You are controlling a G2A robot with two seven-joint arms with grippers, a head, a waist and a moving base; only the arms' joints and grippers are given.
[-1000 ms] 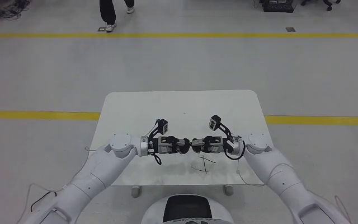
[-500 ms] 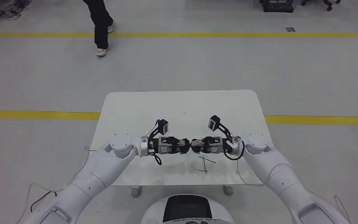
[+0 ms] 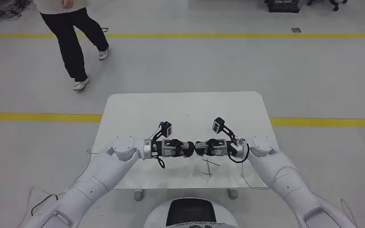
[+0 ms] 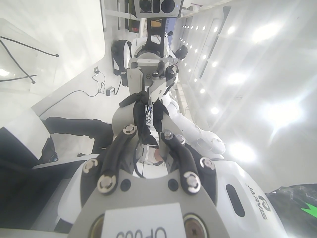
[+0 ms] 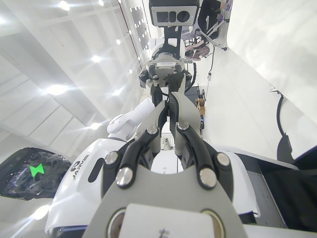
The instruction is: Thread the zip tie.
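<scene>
Both arms meet tip to tip above the front middle of the white table (image 3: 182, 108). My left gripper (image 3: 190, 148) (image 4: 148, 101) and my right gripper (image 3: 199, 147) (image 5: 169, 99) face each other, fingers nearly touching. Each has its fingers pressed together on an end of a thin black zip tie (image 4: 135, 157). The tie curves back between the left fingers towards that wrist. The spot where the two ends meet is hidden by the fingers.
Several loose black zip ties (image 3: 208, 166) (image 4: 29, 48) lie crossed on the table just in front of the grippers, near its front edge. One curved black cable shows beyond the table edge in the right wrist view.
</scene>
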